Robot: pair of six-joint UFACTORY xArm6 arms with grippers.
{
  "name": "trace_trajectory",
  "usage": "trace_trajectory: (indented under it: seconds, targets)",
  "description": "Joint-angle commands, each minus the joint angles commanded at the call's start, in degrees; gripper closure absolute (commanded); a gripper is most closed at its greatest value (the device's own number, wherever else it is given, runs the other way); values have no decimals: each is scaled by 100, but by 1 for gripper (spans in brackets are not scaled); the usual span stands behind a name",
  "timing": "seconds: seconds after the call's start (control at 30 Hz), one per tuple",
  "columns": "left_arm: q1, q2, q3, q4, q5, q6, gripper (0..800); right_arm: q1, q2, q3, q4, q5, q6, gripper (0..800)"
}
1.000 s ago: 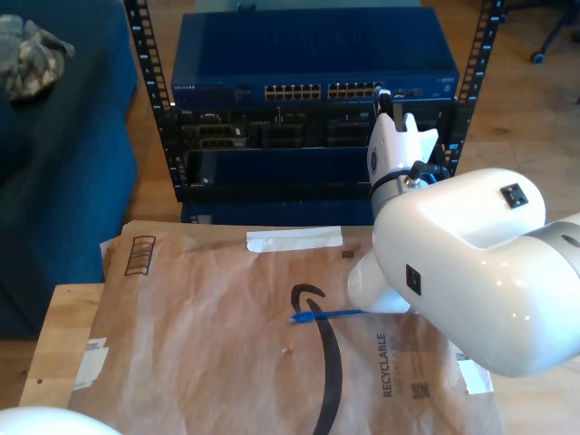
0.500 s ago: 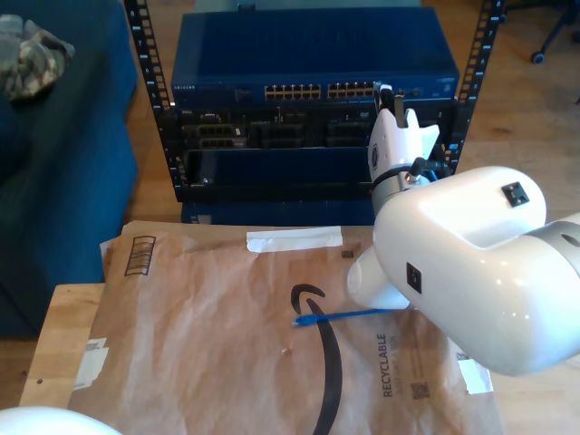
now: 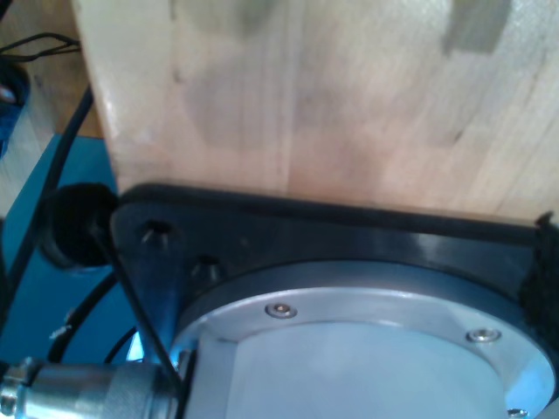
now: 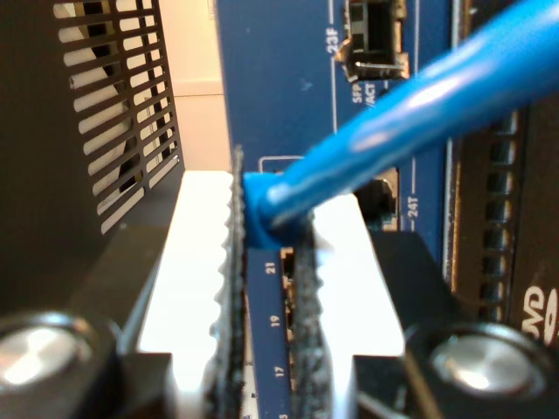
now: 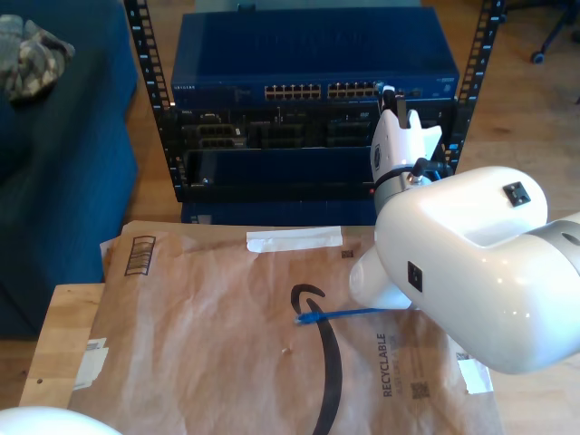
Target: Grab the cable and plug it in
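Cable sits pinched in our second gripper, at the switch far right in the exterior view. We should square the plug before pushing. First gripper: open.

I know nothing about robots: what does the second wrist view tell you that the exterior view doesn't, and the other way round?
Second wrist view, close up: my second gripper with its jaws pinching the cable, and port labels such as 24T that are readable.
Exterior view, from afar: the cable's loose end lying on the brown paper mailer, and the rack holding the switch.
Shared: the blue cable, the blue switch, and my second gripper up at its ports.
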Motion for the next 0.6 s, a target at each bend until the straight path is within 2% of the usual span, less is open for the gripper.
trace_trajectory:
  seconds: [0.6]
  targets:
    - [0,0,0,0,0,0,0,0,44,0,-9,44,18,800]
